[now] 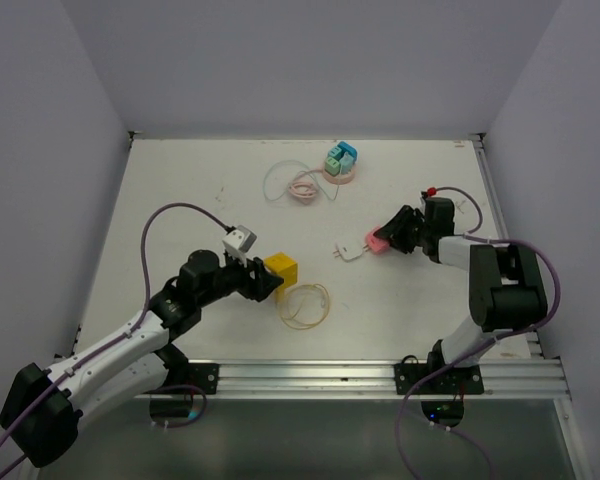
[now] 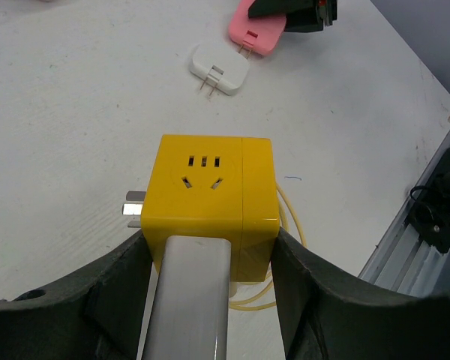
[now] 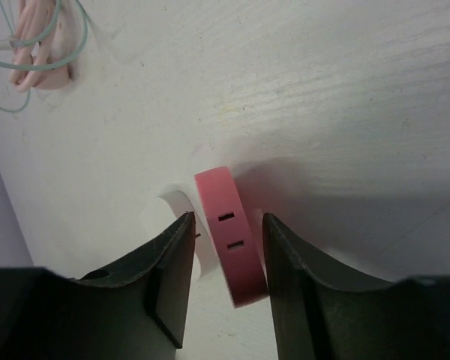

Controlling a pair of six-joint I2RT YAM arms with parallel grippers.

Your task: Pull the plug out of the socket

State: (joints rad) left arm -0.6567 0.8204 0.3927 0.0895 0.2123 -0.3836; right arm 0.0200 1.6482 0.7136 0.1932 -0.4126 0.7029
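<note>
My left gripper is shut on a yellow cube socket, its fingers pressed against both side faces. The cube's slotted face is bare and metal prongs stick out of its left side. To the right, a pink plug lies on the table beside a white plug, with its prongs showing in the gap between the two. My right gripper is open and straddles the pink plug, with gaps on both sides. The white plug is partly hidden behind the left finger.
A yellow cable loop lies just under and right of the cube. At the back stand a teal and pink block and a coil of thin cable. An aluminium rail runs along the near edge.
</note>
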